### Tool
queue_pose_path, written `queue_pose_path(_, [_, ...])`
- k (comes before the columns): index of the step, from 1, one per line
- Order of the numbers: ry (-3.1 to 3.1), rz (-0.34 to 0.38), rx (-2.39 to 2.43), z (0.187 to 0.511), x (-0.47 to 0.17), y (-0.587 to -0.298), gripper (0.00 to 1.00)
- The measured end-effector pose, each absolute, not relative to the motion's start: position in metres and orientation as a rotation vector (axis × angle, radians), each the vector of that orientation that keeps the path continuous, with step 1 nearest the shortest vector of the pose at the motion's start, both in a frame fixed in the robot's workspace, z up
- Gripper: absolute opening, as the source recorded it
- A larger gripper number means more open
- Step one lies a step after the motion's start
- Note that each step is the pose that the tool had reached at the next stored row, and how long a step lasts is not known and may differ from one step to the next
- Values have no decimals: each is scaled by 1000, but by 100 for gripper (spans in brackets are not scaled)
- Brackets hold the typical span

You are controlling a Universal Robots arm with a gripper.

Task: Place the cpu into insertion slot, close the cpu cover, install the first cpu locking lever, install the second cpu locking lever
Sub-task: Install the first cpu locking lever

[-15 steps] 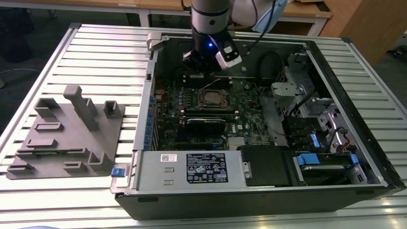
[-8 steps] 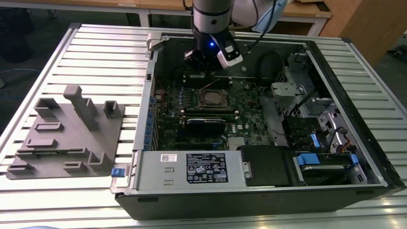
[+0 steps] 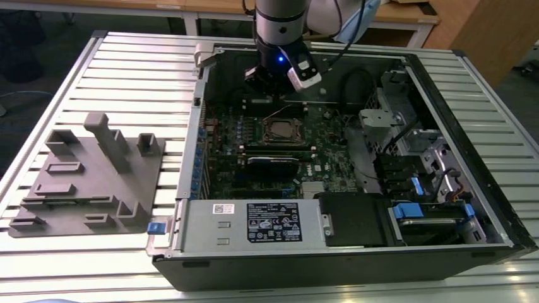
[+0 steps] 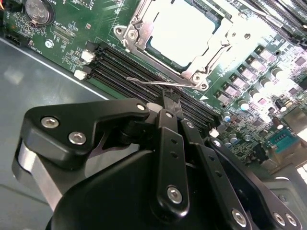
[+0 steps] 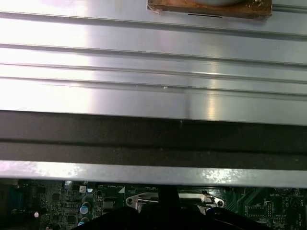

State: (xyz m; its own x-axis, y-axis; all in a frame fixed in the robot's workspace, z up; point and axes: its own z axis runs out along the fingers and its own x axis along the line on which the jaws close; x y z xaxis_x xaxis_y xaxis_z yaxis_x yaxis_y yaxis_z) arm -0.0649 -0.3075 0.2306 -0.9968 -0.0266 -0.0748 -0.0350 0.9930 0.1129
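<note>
Two risks stand out, as I judge it. First, the gripper [image 4: 169, 96], its fingers pressed together with the tips right at the thin lever [image 4: 144, 81], could slip off that springy wire, and the wire might then flick back up. Second, a push off line could drive the tips into the memory slots [image 4: 120, 64] just beside it, or scrape the board [image 4: 62, 33]. Whether the tips touch the wire I cannot tell.

The cpu [image 4: 184, 28] sits in the slot [image 3: 266, 131], near the middle of the board inside the case [image 3: 471, 126]. The cover [image 4: 136, 31] appears to lie down over its edges. The cpu top is flat, square, bright bare metal. The cover is a stamped grey frame with a square cut-out and screw heads at its corners. The lever is a thin bent rod, smooth and shiny. The gripper links are matt black and bolted. The board is green, crowded with small round capacitors [image 4: 249, 76].
</note>
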Motion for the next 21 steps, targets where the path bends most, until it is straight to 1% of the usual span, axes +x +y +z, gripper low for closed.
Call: queue_pose_path(21, [3057, 174, -48, 226, -56, -308, 11])
